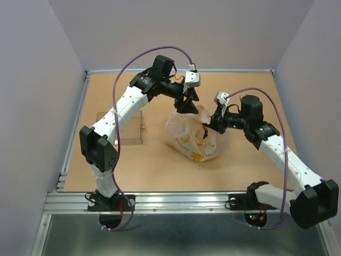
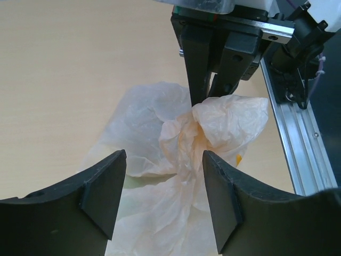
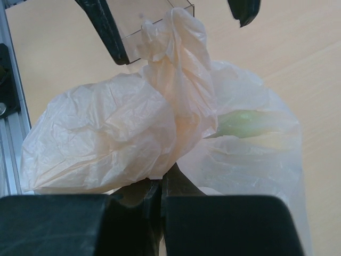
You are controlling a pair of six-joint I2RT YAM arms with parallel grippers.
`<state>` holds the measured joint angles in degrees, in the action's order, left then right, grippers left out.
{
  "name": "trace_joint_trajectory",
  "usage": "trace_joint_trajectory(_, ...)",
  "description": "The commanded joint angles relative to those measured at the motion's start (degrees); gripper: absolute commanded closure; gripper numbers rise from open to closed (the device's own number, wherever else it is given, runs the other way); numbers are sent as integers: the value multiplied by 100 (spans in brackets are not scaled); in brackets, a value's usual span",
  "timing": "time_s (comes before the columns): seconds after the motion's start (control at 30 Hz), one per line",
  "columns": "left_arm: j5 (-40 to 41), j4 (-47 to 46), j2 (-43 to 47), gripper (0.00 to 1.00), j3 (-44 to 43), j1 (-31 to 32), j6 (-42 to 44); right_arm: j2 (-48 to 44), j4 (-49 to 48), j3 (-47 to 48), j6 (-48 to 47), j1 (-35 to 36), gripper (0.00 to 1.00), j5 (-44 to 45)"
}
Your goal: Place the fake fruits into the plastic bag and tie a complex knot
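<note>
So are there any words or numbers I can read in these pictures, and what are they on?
No text can be read anywhere in these views.
plastic bag: only yellow banana pictures, with no letters I can make out; any tiny print is too small to read.
clear tray: no label or writing shows.

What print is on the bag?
Yellow bananas on peach plastic bag; best in top external view.
</note>
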<state>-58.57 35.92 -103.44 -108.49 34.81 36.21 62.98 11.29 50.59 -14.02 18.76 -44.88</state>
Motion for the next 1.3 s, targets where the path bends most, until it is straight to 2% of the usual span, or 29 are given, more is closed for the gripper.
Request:
trace_joint_trajectory(0.0, -304, 117, 69, 35, -278, 105, 132, -67, -215, -128, -66, -22, 100, -29)
trace_joint_trajectory(0.1, -348, 143, 34, 50, -234, 131, 158, -93, -206, -163, -66, -22, 100, 32)
trace_joint_trajectory(0.13, -401, 265, 8, 61, -243, 132, 193, -93, -206, -172, -48, -22, 99, 50)
trace_joint_trajectory(0.17, -393, 353, -53, 67, -295, 123, 333, -102, -215, -181, -13, -22, 99, 76)
trace_joint_trajectory(0.2, -392, 467, -71, 84, -313, 123, 361, -110, -206, -190, 13, -22, 98, 137)
trace_joint_trajectory(0.23, -375, 529, -106, 96, -340, 123, 378, -111, -206, -190, 48, -22, 97, 181)
trace_joint_trajectory(0.27, -357, 608, -115, 100, -375, 88, 431, -137, -197, -198, 83, -22, 93, 225)
trace_joint_trajectory(0.37, -252, 557, -19, 100, -192, -17, 371, -207, -162, -260, 93, -22, 87, 305)
trace_joint_trajectory(0.6, 117, 143, 280, 100, 187, -264, 256, -365, -57, -321, 136, -40, 83, 393)
trace_joint_trajectory(0.7, 231, -146, 394, 100, 354, -343, 45, -374, -13, -356, 119, -48, 83, 428)
trace_joint_trajectory(0.8, 197, -664, 579, 100, 451, -492, -534, -339, 5, -374, 128, -66, 83, 437)
trace_joint_trajectory(0.93, -373, -779, 956, 100, 749, -519, -887, -199, -4, -339, 198, -66, 90, 419)
trace_joint_trajectory(1.03, -357, -1113, 1474, 100, 1302, -379, -1519, -84, -13, -252, 329, -66, 99, 349)
trace_joint_trajectory(1.17, -243, -1052, 1853, 100, 2057, -27, -1634, -5, -13, -172, 488, -66, 100, 314)
trace_joint_trajectory(1.27, 55, -1534, 2152, 100, 2777, 219, -2054, 4, -13, -154, 523, -66, 100, 278)
